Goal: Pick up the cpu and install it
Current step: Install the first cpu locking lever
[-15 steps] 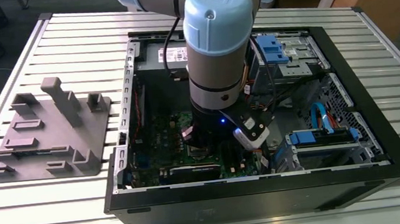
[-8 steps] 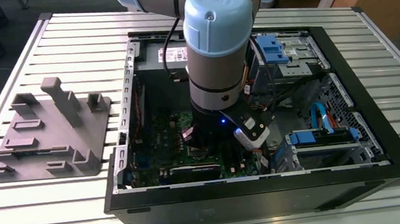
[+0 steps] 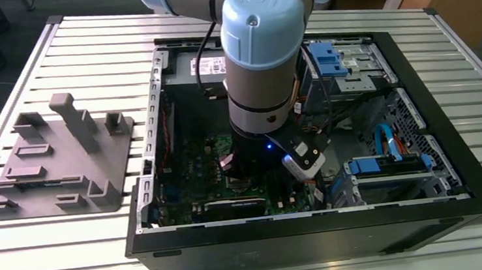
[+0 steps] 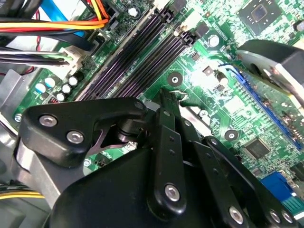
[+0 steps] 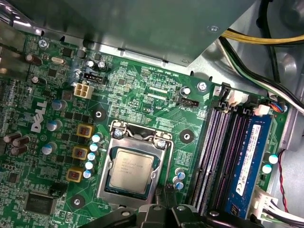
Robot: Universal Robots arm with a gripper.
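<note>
The cpu (image 5: 130, 170), a flat square chip with a silvery-grey top, lies flat in the metal-framed socket (image 5: 164, 164) on the green motherboard (image 5: 137, 90). Nothing grips it. My gripper (image 5: 156, 209) shows as black parts right beside the socket's near edge, just above the board. In the second wrist view the gripper's (image 4: 164, 97) black linkage hangs close over the motherboard (image 4: 209, 80) next to the dark memory slots (image 4: 137, 57). In the exterior view the arm (image 3: 262, 74) reaches straight down into the open computer case (image 3: 454, 175).
A blue memory stick (image 5: 251, 156) stands in a slot beside the socket. Cable bundles (image 4: 52, 21) and blue drive bays (image 3: 387, 165) crowd the case at the exterior view's right. A grey fixture plate (image 3: 60, 164) with blocks lies on the slatted table (image 3: 50, 256) at the left.
</note>
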